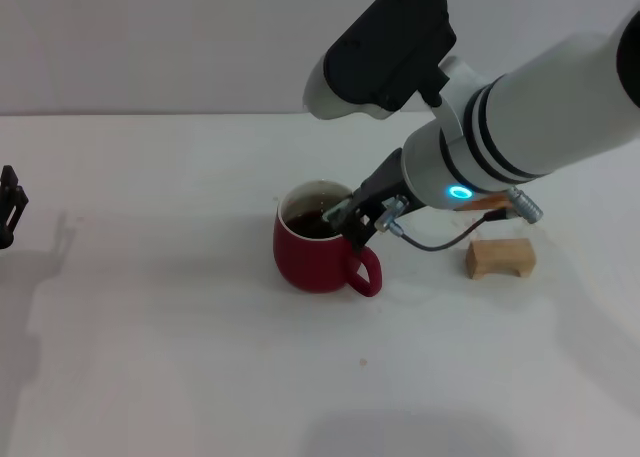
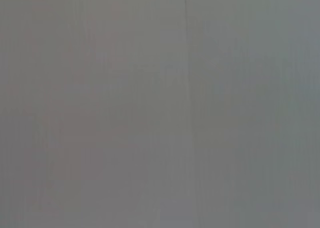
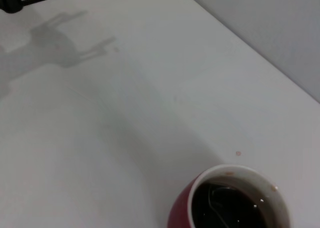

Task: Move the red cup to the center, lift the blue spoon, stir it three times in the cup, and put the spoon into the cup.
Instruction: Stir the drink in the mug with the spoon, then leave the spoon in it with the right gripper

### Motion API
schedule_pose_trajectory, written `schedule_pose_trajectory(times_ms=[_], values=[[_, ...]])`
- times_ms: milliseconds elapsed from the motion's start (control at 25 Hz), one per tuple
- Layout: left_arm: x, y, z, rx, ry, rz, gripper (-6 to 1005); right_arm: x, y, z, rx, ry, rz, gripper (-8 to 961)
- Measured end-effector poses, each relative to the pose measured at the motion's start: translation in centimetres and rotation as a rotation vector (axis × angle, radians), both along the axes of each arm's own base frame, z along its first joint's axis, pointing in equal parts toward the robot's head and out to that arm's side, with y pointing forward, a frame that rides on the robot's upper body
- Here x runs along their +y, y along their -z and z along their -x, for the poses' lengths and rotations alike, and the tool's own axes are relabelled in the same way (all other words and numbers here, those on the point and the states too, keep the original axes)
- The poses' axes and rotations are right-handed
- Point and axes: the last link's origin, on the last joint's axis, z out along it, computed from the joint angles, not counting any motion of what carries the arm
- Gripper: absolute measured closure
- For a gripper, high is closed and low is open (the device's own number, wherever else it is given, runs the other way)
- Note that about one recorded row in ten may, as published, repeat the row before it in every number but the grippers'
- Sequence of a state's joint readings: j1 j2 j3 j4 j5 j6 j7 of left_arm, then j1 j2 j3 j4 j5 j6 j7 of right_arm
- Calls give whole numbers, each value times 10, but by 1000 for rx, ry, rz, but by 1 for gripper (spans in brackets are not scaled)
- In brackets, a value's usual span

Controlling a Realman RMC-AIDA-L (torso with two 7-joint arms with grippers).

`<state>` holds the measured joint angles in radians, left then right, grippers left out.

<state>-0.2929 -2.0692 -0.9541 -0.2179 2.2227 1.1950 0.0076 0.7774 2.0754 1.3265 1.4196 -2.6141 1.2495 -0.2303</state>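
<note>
Right gripper [image 1: 352, 220] low over red cup [image 1: 318, 252] rim (finger state hidden, spoon barely discernible); left gripper [image 1: 8, 205] parked far left.

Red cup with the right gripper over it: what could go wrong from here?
1. The right gripper sits at the rim of the squat dark-red ceramic cup; a sideways nudge could tip it and spill the dark liquid.
2. The tan wooden block lies under the right arm, so a low swing may knock it.
</note>
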Motion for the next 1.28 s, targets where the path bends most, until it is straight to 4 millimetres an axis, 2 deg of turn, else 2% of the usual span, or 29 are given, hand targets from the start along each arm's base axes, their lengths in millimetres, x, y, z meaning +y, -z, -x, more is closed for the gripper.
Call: schedule_pose_trajectory(times_ms=[360,760,1000,1280], values=[[0,1,-1,-1,3,2,144,11,-8,-6,4,9,-31,814],[1,2,-1,0,3,7,144,2,-13,-10,-15,24,-8,807],[2,2,-2,0,6,10,145,2,-10,-4,-3,3,-5,803],[3,1,-3,-2,7,5,145,10,-1,1,-3,-19,-11,798]])
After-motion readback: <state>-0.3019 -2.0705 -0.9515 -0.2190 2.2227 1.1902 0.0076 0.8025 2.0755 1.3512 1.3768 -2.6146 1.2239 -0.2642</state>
